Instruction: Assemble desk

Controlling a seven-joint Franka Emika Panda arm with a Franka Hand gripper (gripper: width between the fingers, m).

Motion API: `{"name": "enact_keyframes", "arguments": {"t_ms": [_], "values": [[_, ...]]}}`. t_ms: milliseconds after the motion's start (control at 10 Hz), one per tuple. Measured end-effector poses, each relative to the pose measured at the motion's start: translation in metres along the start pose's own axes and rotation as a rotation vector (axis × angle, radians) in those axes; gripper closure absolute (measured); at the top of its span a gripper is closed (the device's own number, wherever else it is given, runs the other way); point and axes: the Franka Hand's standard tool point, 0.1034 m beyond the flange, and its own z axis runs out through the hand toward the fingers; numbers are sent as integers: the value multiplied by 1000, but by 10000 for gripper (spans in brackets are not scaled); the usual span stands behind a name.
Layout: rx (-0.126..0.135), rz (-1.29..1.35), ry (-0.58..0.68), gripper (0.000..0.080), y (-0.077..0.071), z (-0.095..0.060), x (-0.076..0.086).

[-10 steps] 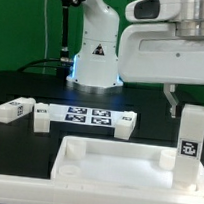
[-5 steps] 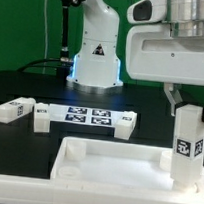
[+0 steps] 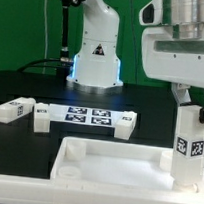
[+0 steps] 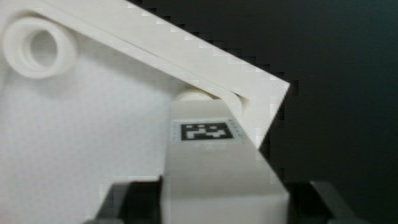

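Observation:
The white desk tabletop (image 3: pixel 115 163) lies rim up at the front of the black table. A white leg (image 3: pixel 191 148) with a tag stands upright in its corner at the exterior view's right. My gripper (image 3: pixel 194 106) hangs over the leg's top, a finger on each side. In the wrist view the leg (image 4: pixel 217 165) fills the space between my fingers (image 4: pixel 135 205); my gripper (image 4: pixel 222 208) is closed on it. The tabletop (image 4: pixel 107 120) shows a round socket (image 4: pixel 36 48) at another corner.
Three more white legs lie behind the tabletop (image 3: pixel 13 109), (image 3: pixel 40 118), (image 3: pixel 125 124). The marker board (image 3: pixel 87 115) lies between them. The robot base (image 3: pixel 97 49) stands at the back, with a green wall behind.
My gripper has turned in place, with the upright leg in its grip. The leg stays in its corner.

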Motion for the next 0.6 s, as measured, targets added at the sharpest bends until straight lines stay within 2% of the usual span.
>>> {"name": "enact_keyframes", "arguments": {"t_ms": [200, 300, 400, 500, 600], "values": [[1, -32, 0, 476, 0, 1, -1], [-1, -71, -1, 284, 0, 1, -1], [-19, -152, -4, 284, 1, 0, -3], [-17, -255, -2, 178, -2, -2, -6], [-17, -330, -2, 159, -3, -2, -6]]}}
